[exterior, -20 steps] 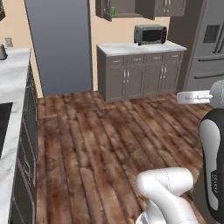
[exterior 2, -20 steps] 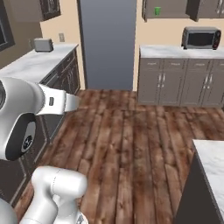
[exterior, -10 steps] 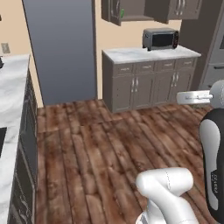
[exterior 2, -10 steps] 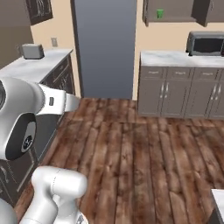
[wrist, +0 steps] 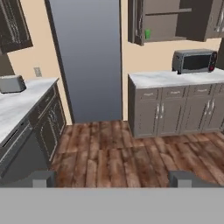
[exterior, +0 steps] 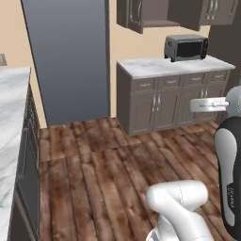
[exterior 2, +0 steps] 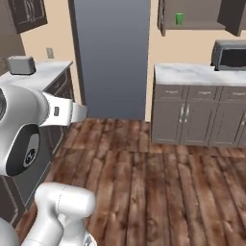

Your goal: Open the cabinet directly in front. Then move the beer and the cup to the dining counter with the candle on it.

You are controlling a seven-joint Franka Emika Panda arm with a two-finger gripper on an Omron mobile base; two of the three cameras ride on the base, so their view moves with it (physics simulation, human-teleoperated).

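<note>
Hand view: cup [wrist: 148, 33] is sitting near the top, a little right of centre, inside the opened cabinet [wrist: 175, 19]. Hand [wrist: 112, 178] is hanging with fingers spread, carrying nothing.

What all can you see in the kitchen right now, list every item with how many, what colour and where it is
cabinet: one, dark grey-brown, on the wall above the short worktop, door open
cup: one, bright green, on the shelf inside the open cabinet
toaster oven: one, silver with dark glass front, on the short marble worktop
short worktop: one, white marble over grey-brown doors and drawers, against the far wall
toaster: one, silver, on the marble counter along the side wall
tall panel: one, blue-grey, in the far wall between the counters
wall outlet: one, pale, on the beige wall above the toaster
floor: dark brown wood planks
gripper: one, dark tips far apart, open, holding nothing
</note>
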